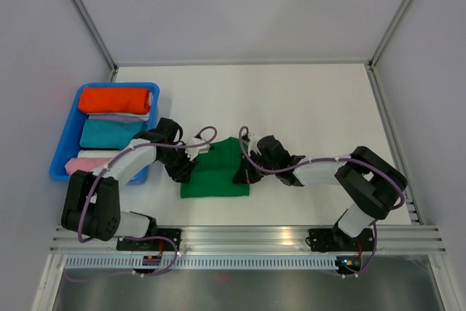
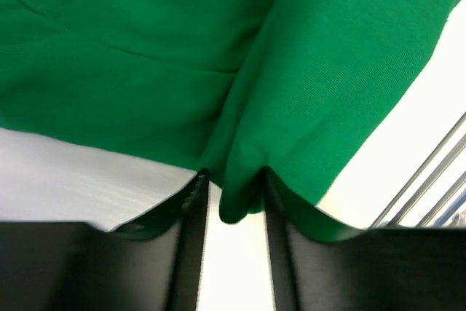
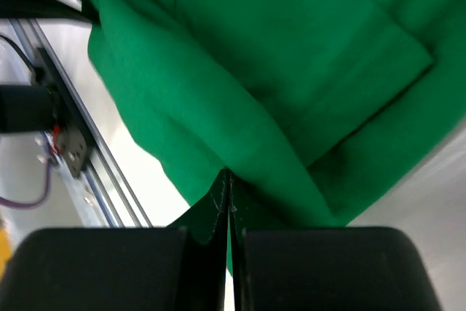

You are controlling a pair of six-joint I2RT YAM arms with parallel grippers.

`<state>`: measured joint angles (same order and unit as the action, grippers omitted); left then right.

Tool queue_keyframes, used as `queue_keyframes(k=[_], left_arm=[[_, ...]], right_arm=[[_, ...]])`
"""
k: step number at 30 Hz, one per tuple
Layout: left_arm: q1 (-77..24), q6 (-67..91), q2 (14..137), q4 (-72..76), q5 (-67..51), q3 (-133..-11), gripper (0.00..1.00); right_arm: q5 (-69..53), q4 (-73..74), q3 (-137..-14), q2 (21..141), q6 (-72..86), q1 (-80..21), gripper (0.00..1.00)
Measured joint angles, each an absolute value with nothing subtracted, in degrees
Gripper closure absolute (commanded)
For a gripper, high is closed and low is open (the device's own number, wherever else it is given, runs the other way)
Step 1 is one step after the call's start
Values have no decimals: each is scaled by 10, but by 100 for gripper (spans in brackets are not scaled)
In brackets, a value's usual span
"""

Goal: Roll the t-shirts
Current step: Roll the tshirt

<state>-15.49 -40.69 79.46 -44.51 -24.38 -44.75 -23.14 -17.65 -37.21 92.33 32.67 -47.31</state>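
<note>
I see the blue bin left of the green t-shirt, both arms bent inward low, left fingers opening and right fingers clamping its folds.

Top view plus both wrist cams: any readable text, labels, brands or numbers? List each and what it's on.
No readable text in any view.
green t-shirt: plain, no print or tag showing.
blue bin, orange-red bundle, teal bundle: no lettering visible.
right arm's base: small coloured specks, too small to read.
</note>
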Motion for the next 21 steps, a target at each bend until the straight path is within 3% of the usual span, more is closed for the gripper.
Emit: queue_keyframes(k=[7, 13, 17, 21], left_arm=[[-159, -396, 756, -448, -223, -499, 50], [-213, -388, 738, -448, -178, -628, 44], [-356, -400, 670, -430, -124, -558, 27], [-433, -413, 599, -442, -100, -435, 22]], right_arm=[[-248, -248, -367, 952, 382, -428, 100], [-258, -266, -367, 990, 408, -429, 100], [-256, -270, -367, 990, 416, -429, 100], [-255, -270, -367, 990, 418, -429, 100]])
